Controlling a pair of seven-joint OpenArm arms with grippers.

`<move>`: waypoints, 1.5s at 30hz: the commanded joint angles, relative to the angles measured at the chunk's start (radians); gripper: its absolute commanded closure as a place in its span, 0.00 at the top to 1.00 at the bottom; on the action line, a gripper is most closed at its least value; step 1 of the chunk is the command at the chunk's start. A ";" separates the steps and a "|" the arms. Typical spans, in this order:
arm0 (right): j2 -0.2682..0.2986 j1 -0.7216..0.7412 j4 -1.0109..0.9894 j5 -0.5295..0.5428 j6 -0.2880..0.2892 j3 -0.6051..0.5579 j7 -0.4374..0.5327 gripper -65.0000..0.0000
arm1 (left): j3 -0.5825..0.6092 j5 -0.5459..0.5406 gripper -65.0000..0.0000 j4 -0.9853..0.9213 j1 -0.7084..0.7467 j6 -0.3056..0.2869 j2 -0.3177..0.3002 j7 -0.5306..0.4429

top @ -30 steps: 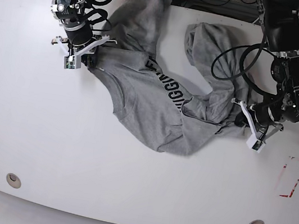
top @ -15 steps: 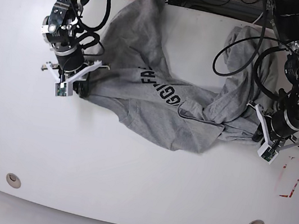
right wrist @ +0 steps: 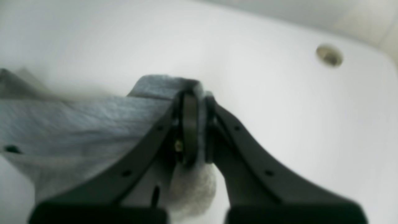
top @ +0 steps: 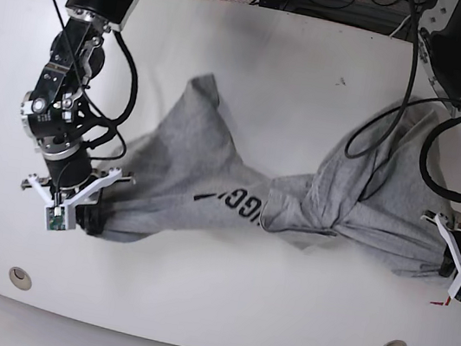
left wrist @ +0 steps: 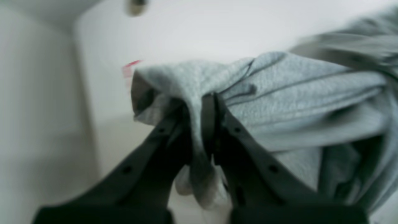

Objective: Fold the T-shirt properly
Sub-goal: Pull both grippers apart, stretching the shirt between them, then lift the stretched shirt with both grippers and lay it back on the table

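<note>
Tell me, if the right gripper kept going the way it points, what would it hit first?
Likely just bare table. The right gripper is shut on a corner of the T-shirt, and past its tips only white tabletop shows, with a small hole off to the side. Depth is unclear.

Open table [top: 210,301] along the near edge and behind the T-shirt [top: 209,196], which stretches across the middle between both arms and blocks any straight passage there.

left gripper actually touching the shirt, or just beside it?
Touching. In the left wrist view the left gripper is shut with a fold of the shirt pinched between its fingers, with cloth bulging out below them.
</note>
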 commanded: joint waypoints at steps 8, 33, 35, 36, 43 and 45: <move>0.053 0.248 -0.022 -0.005 -0.011 0.005 0.017 0.00 | 0.005 -0.013 0.00 -0.011 -0.212 -0.001 -0.047 -0.009; 0.114 0.731 -0.048 -0.012 0.051 0.005 -0.114 0.00 | 0.005 -0.008 0.00 -0.155 -0.663 -0.001 -0.073 -0.006; 0.120 0.753 -0.048 -0.011 0.055 0.004 -0.120 0.00 | 0.007 -0.008 0.00 -0.163 -0.683 -0.001 -0.073 -0.006; 0.123 0.762 -0.045 -0.009 0.059 0.004 -0.124 0.00 | 0.007 -0.008 0.00 -0.177 -0.693 -0.001 -0.073 -0.006; 0.128 0.725 -0.042 -0.014 0.062 0.008 -0.126 0.00 | -0.001 -0.008 0.00 -0.230 -0.671 -0.001 -0.073 -0.006; 0.132 0.685 -0.036 -0.014 0.062 0.013 -0.126 0.00 | -0.002 -0.010 0.00 -0.229 -0.634 -0.001 -0.073 -0.007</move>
